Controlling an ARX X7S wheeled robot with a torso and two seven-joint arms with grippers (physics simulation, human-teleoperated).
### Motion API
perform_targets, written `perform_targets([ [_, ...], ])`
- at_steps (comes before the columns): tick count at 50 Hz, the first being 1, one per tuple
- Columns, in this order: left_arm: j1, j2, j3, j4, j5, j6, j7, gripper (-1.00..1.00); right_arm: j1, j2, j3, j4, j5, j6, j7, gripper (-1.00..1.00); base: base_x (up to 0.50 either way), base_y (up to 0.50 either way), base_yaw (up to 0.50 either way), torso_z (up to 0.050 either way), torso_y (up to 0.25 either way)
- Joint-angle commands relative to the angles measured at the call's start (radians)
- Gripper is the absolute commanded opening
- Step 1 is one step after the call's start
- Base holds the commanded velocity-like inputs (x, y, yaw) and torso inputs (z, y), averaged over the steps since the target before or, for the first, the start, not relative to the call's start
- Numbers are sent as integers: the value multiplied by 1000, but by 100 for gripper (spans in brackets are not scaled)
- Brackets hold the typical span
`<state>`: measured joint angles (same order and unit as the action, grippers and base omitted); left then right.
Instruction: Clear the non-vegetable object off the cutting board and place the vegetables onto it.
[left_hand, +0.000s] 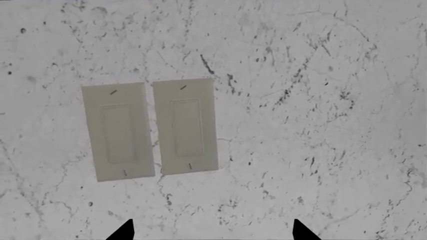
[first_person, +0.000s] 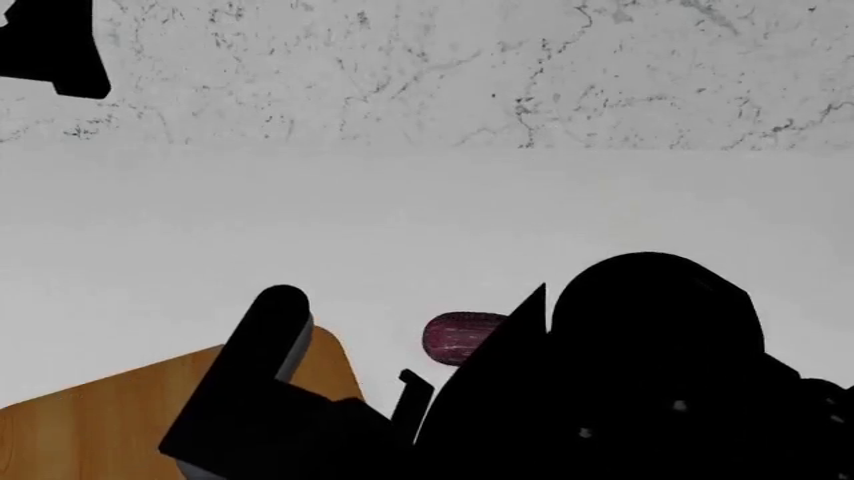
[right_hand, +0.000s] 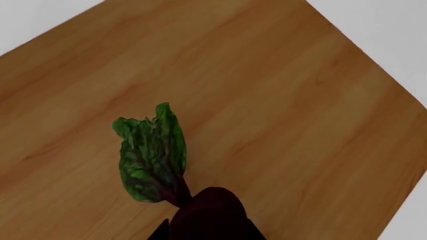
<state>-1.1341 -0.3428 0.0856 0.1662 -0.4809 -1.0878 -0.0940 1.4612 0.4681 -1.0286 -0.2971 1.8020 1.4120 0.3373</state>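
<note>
In the right wrist view my right gripper (right_hand: 207, 234) is shut on the dark maroon beet-like bulb (right_hand: 208, 212), a fingertip showing on each side of it. Its green leaves (right_hand: 150, 157) hang out over the wooden cutting board (right_hand: 280, 90). In the head view the board's corner (first_person: 94, 415) shows at the lower left, and my black right arm (first_person: 627, 390) reaches over it. The purple eggplant (first_person: 457, 338) lies on the white counter beside the board, partly hidden by that arm. The tomato is out of view. My left gripper (left_hand: 213, 232) is open and empty, raised and facing the wall.
The marble backsplash (first_person: 441, 70) runs along the back of the white counter (first_person: 427, 220). Two beige light switches (left_hand: 150, 130) are set in the wall in front of the left gripper. My left arm (first_person: 47, 45) shows at the upper left of the head view.
</note>
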Motion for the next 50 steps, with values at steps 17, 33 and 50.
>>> perform_targets([
  [17,0,-9,-14,20,-20,-15,-11,100,240,90,-85,-36,331,-25,213,-100,0,0,0,0,0],
  [33,-14,0,-3,9,-26,-14,-12,100,328,209,-62,46,287,20,196,-100,0,0,0,0,0],
  [50,-4,4,-2,30,-37,-22,-24,100,376,402,-60,73,289,27,238,-100,0,0,0,0,0],
])
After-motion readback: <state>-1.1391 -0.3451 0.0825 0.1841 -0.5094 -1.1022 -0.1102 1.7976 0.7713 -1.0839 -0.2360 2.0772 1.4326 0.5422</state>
